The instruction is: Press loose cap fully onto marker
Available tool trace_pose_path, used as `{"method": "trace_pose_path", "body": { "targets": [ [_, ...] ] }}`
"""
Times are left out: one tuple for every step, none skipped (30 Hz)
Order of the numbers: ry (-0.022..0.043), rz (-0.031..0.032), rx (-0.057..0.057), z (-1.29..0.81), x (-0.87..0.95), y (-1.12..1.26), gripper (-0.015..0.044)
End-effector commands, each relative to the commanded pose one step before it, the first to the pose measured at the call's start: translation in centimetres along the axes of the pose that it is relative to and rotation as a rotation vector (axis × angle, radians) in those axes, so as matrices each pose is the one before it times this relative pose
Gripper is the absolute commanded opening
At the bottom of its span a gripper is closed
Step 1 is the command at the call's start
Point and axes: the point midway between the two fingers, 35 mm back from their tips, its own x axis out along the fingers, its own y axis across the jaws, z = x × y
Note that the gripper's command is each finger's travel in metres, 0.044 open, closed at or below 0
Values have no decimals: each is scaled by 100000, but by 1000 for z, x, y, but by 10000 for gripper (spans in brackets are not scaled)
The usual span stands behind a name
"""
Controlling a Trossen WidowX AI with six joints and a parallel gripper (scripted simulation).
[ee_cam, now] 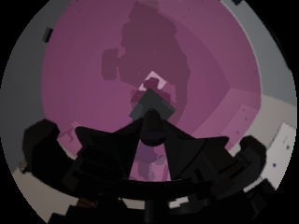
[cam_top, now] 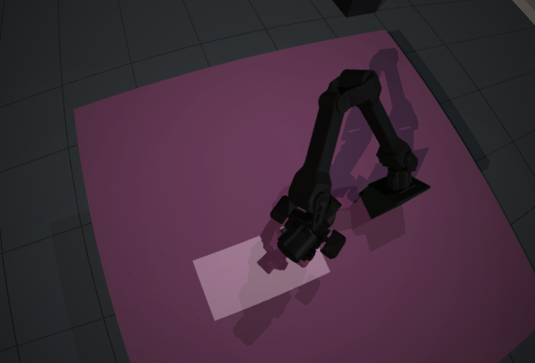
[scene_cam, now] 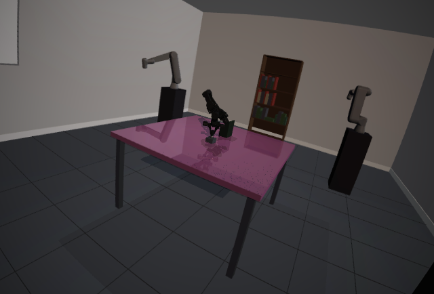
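One black six-joint arm reaches down over the magenta table top [cam_top: 150, 169], its parallel-jaw gripper [ee_cam: 151, 130] clamped on a small dark object that, by the task, is judged to be the marker's cap [ee_cam: 151, 119]; the fingers stand narrow and stopped against it. In the wrist view, nearest the lens, the dark cap sits between the jaws and points down towards the small grey holder block [ee_cam: 149, 105], which lies directly beneath it; the marker itself is hidden behind the cap and cannot be made out. From above, the wrist hangs over the edge of a pale rectangular patch [cam_top: 224, 281] on the table, with the block [cam_top: 271, 263] hidden beneath the gripper. Farther off, the exterior view shows the block [scene_cam: 211, 139] on the table below the arm, and a brown bookcase [scene_cam: 277, 96] stands against the far wall. Such a cap is likely light, stiff and smooth plastic, so a firm hold across its sides, well above the open rim, should keep it from slipping or tilting while it is pressed straight down; an off-axis push could jam it or tip the marker.
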Motion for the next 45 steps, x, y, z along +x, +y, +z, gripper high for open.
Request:
{"method": "trace_pose_path", "body": {
  "targets": [
    [370,-502,-557,-141,606,-41,0],
    [3,-3,0,-3,26,0,0],
    [0,0,0,0,0,0,0],
    [0,0,0,2,-5,-6,0],
    [0,0,0,2,-5,-6,0],
    [0,0,0,0,0,0,0],
    [0,0,0,0,0,0,0],
    [0,0,0,-3,5,5,0],
    [0,0,0,-3,5,5,0],
    [-44,488,481,13,-62,56,26],
    [0,0,0,0,0,0,52],
    [0,0,0,0,0,0,79],
    [0,0,0,0,0,0,105],
    [0,0,0,0,0,0,131],
    [0,0,0,0,0,0,157],
    [0,0,0,0,0,0,184],
    [0,0,0,0,0,0,210],
    [0,0,0,0,0,0,236],
    [0,0,0,0,0,0,263],
    [0,0,0,0,0,0,289],
    [0,0,0,0,0,0,315],
    [0,0,0,0,0,0,341],
    [0,0,0,0,0,0,368],
    [0,0,0,0,0,0,394],
    [0,0,0,0,0,0,420],
    [0,0,0,0,0,0,440],
    [0,0,0,0,0,0,440],
    [-39,45,-8,45,-300,0,440],
    [-98,121,-22,113,-907,2,440],
    [-102,151,-29,115,-1535,13,440],
    [-25,94,-20,16,-1915,31,440],
    [57,-4,-1,-92,-1582,33,440],
    [65,-39,7,-101,-956,21,440],
    [27,-20,4,-42,-319,7,440],
    [0,0,0,0,0,0,440],
    [0,0,0,0,0,0,440],
    [0,0,0,0,0,0,440],
    [1,-14,1508,-3,27,9,414],
    [1,-42,4525,-10,80,27,387],
    [-3,-71,7542,-20,133,44,361],
    [-11,-89,9551,-31,168,54,335],
    [-19,-89,9601,-37,169,51,309],
    [-26,-86,9551,-43,167,46,282],
    [-26,-67,7541,-38,132,33,256],
    [-18,-39,4525,-25,79,18,230]
  ]
}}
